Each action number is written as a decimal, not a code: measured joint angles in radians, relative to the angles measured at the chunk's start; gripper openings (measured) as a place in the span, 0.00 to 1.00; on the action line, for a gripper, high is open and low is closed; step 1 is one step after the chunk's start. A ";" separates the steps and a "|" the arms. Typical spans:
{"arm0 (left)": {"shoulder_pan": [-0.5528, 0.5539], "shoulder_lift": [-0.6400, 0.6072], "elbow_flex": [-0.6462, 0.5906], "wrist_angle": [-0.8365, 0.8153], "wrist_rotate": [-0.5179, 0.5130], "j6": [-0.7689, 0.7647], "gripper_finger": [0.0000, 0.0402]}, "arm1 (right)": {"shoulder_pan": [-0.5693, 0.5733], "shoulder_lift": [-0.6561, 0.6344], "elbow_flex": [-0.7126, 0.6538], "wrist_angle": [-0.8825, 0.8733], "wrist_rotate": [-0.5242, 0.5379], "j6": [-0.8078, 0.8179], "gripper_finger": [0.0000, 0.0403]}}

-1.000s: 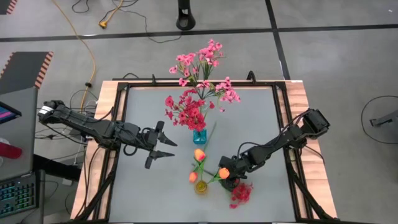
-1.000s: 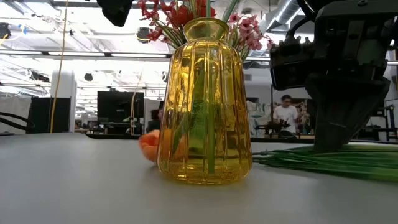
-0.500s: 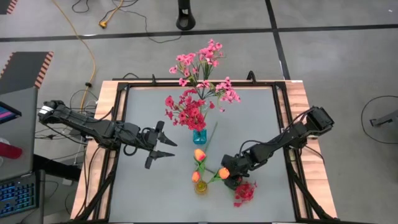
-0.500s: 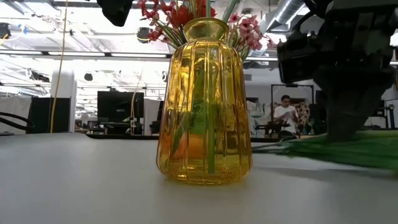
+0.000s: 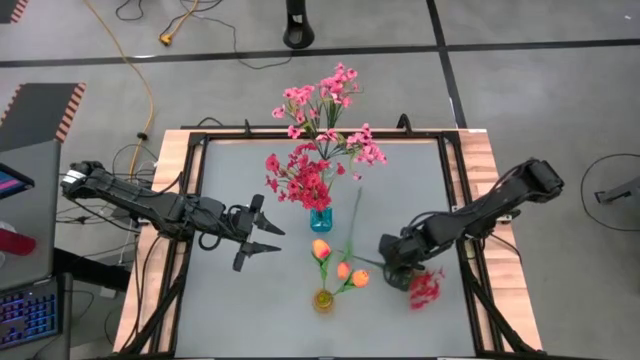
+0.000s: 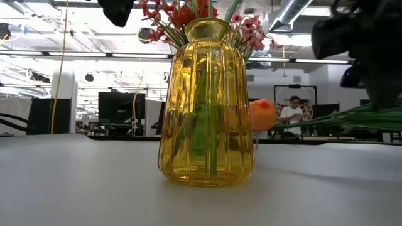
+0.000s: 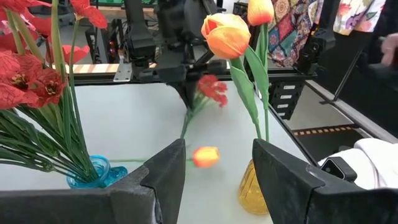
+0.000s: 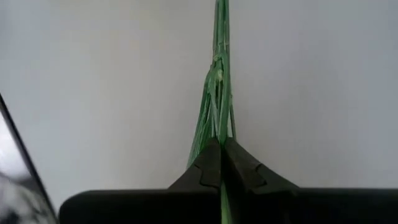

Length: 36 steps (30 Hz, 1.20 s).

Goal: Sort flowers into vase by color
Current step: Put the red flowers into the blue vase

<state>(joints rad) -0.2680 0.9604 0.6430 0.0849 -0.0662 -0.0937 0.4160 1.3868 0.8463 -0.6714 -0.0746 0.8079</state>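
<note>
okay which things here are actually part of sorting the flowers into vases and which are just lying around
Part of the job:
- red spray, stem clamped in the right gripper
- orange tulips
- yellow vase
- blue vase holding red flowers
- pink flowers
- left gripper, open, waiting

Just lying about:
- yellow cable on the floor
- keyboard

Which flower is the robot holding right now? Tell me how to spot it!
Find the yellow vase near the table's front edge. Just to its right, the right tool is shut on a red flower by its green stem. It is the only red flower not standing in a vase.
</note>
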 joint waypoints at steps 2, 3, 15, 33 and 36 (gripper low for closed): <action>0.000 0.000 0.000 0.000 0.000 0.000 0.43 | 0.000 -0.019 0.000 -0.045 0.000 -0.096 0.08; 0.000 0.000 0.000 0.000 0.000 0.000 0.43 | 0.000 -0.027 0.000 -0.061 0.000 -0.150 0.08; 0.000 0.000 0.000 0.000 -0.002 0.000 0.43 | -0.043 -0.012 0.000 -0.069 0.141 -0.974 0.09; 0.000 0.000 0.000 -0.002 -0.038 -0.020 0.43 | -0.216 0.157 0.002 0.010 0.418 -1.514 0.09; 0.000 0.000 0.000 -0.007 -0.057 -0.025 0.43 | -0.213 0.180 0.002 0.010 0.464 -1.515 0.11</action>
<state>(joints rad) -0.2676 0.9600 0.6430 0.0777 -0.1232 -0.1182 0.2032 1.5665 0.8482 -0.6614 0.3892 -0.7068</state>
